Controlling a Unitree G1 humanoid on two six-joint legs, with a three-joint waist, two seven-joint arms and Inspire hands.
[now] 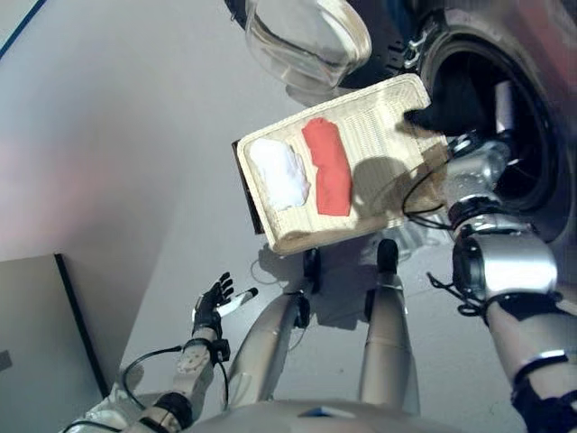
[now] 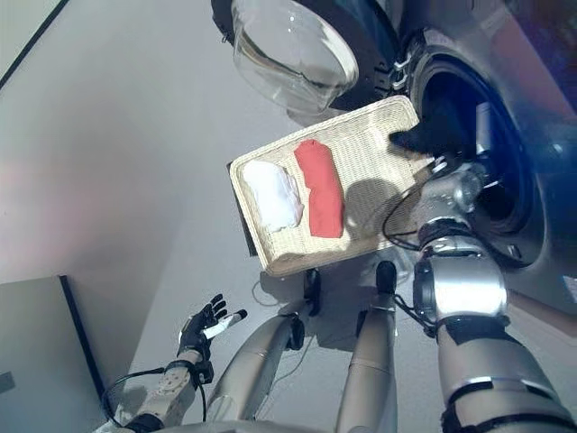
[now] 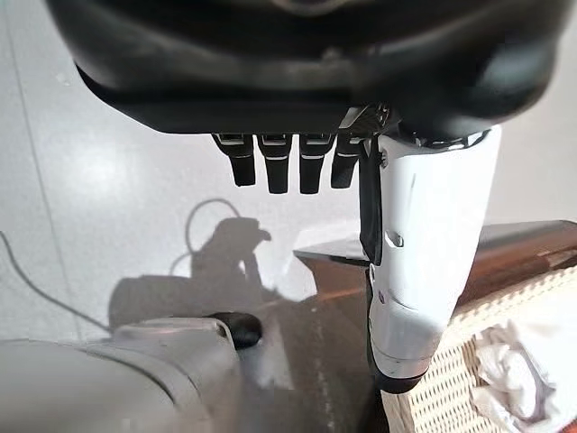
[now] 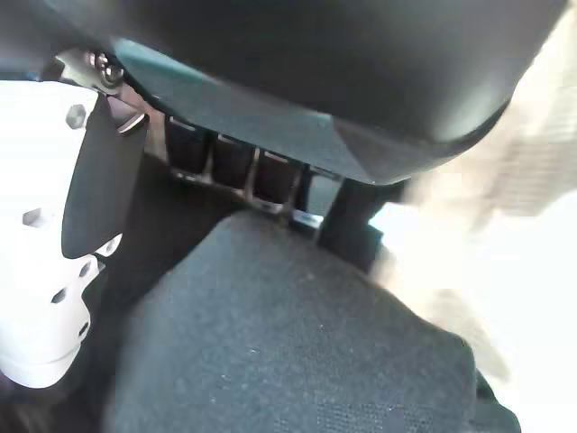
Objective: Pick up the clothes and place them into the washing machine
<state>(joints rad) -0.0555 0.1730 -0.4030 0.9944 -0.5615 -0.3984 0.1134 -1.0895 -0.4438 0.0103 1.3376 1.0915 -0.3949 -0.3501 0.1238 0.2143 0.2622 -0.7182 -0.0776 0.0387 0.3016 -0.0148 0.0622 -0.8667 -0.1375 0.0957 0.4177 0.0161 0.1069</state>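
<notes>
A wicker basket (image 1: 383,135) sits tilted at the centre of the head view, just before the open front-loading washing machine (image 1: 532,108), whose round glass door (image 1: 302,41) swings out at 12 o'clock. Inside the basket a red garment (image 1: 329,167) lies lengthwise beside a crumpled white garment (image 1: 279,173), the white one on the 9 o'clock side, the two close together. At the basket's 2 o'clock corner, right at the rim of the dark drum opening (image 1: 478,99), lies a dark garment (image 1: 433,115); the right robot hand (image 4: 225,162) is upon it, and in the right wrist view the dark cloth fills the space under its fingers, which bend down over the fabric with the white-covered thumb alongside, though a firm grip cannot be told for certain. The left robot hand (image 1: 215,307) hangs low at 7 o'clock, well apart from the basket, over the pale floor (image 1: 135,135), its fingers relaxed and spread, holding nothing, the white thumb pointing toward the basket's near edge. A dark-edged grey panel (image 1: 36,334) stands at the 8 o'clock corner.
</notes>
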